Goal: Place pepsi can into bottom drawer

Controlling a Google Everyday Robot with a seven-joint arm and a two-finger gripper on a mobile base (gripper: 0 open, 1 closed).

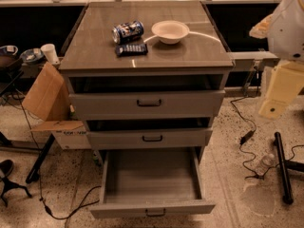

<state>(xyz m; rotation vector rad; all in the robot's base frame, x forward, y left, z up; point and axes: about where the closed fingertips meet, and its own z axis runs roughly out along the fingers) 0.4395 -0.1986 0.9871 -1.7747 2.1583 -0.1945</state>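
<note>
Pepsi can (pixel 128 31) on its side atop cabinet (pixel 95 51), long axis left–right, right end toward bowl (pixel 170 31). Bottom drawer (pixel 152 208) pulled open. Gripper (pixel 273 106) at right edge, open and empty.

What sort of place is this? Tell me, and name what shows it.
Probably a robotics lab or workshop: a grey drawer cabinet on a speckled floor, loose cables trailing, a cardboard box beside it. The gripper is in view with the arm at right.
</note>
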